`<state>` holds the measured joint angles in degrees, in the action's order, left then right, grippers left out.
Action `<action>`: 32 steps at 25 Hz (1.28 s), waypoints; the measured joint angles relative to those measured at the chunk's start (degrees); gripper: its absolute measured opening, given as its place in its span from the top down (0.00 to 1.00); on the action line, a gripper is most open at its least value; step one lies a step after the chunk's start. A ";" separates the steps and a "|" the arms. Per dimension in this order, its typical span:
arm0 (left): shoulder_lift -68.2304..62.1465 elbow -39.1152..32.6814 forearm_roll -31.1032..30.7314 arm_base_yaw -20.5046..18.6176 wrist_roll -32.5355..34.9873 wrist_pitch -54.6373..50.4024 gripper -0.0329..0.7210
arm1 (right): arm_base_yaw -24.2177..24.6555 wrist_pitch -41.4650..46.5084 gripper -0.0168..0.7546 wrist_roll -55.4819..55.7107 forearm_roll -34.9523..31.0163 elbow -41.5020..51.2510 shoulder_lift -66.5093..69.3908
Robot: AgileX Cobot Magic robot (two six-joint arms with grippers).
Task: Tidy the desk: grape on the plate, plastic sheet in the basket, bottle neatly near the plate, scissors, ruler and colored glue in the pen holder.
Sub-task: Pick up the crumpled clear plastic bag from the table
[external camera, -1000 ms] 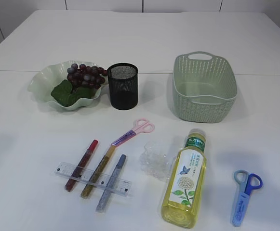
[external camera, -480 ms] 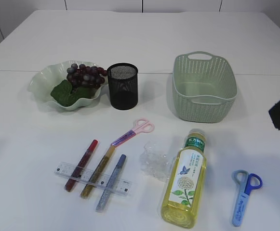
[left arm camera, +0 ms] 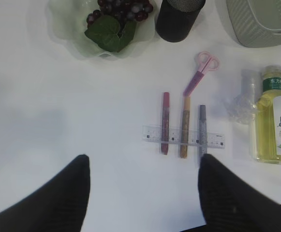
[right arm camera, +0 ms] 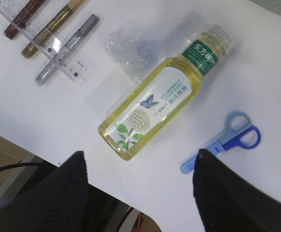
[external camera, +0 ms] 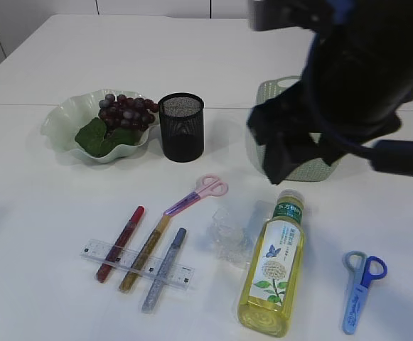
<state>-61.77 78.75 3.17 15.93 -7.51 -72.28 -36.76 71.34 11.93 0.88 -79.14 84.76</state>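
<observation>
bottle (right arm camera: 162, 92) lies flat, full of liquid, heavy n slick — i'd grab mid-label. right gripper (right arm camera: 139, 193) jaws spread, empty above it; left gripper (left arm camera: 142, 193) spread too.

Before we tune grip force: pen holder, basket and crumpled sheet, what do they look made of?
Pen holder: looks like black metal mesh, matte; fine perforations show through the wall.
Basket: likely moulded plastic, pale green, matte; woven-pattern slotted walls.
Plastic sheet: thin clear film, glossy; crumpled, with the table showing through.
</observation>
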 joint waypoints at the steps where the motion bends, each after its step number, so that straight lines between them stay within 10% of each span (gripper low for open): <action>1: 0.00 0.00 0.00 0.00 0.00 -0.04 0.28 | -0.42 0.00 0.29 0.14 -0.03 -1.68 2.29; 32: 0.13 0.00 -0.24 0.00 0.00 -0.13 0.28 | -0.69 -2.39 0.29 0.21 0.67 -12.02 29.98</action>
<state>-61.64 78.75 2.94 15.93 -7.51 -72.40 -37.45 68.95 12.13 1.56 -91.16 114.74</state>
